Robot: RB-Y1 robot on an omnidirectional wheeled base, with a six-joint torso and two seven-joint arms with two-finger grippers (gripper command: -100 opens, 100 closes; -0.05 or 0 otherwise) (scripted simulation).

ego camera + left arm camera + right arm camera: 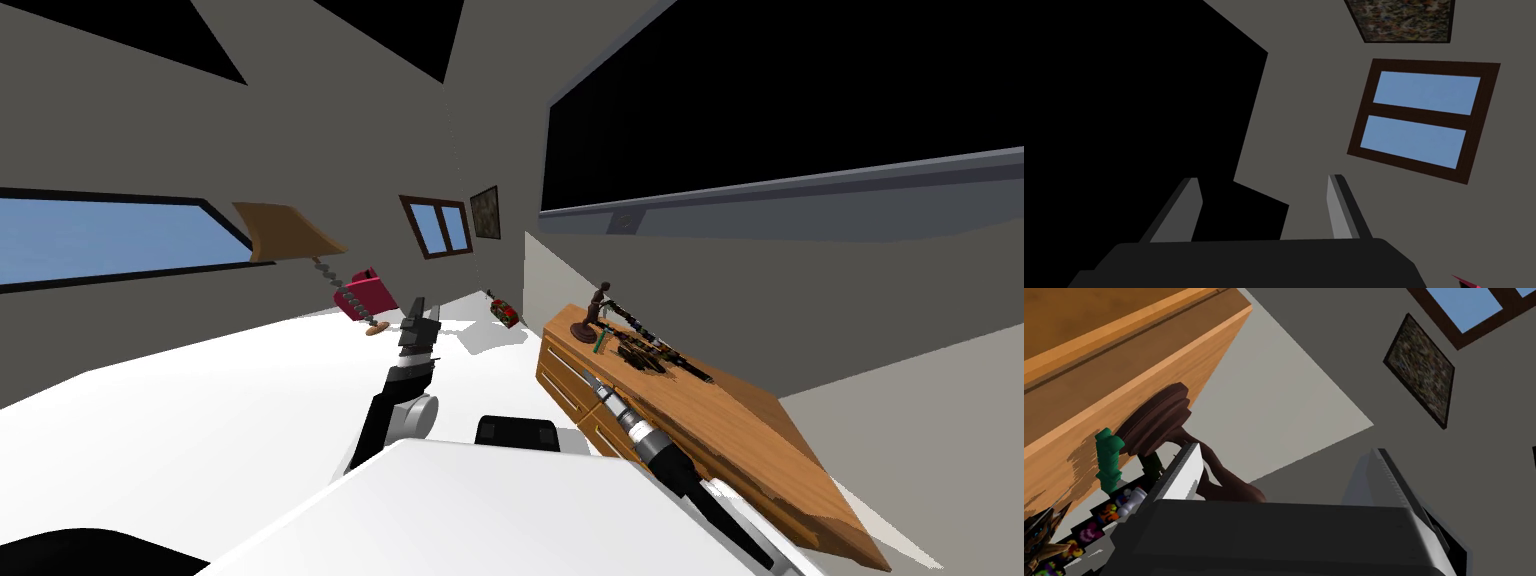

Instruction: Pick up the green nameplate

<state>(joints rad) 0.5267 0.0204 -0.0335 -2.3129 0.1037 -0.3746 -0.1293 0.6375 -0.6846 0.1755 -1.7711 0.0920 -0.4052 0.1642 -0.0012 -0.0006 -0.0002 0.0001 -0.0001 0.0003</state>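
The green nameplate stands on the wooden dresser near its far end, next to a dark brown statue. In the right wrist view the nameplate stands upright beside the statue's round base. It lies outside the fingers of my right gripper, off to the side of one finger. That gripper is open, with nothing held between its fingers. In the head view the right gripper hangs just in front of the dresser's edge, short of the nameplate. My left gripper is raised mid-room and open.
Dark clutter lies along the dresser top behind the nameplate, and small colourful figures sit close to it. A large white surface spreads to the left, with a tan-shaded lamp and a red object beyond it.
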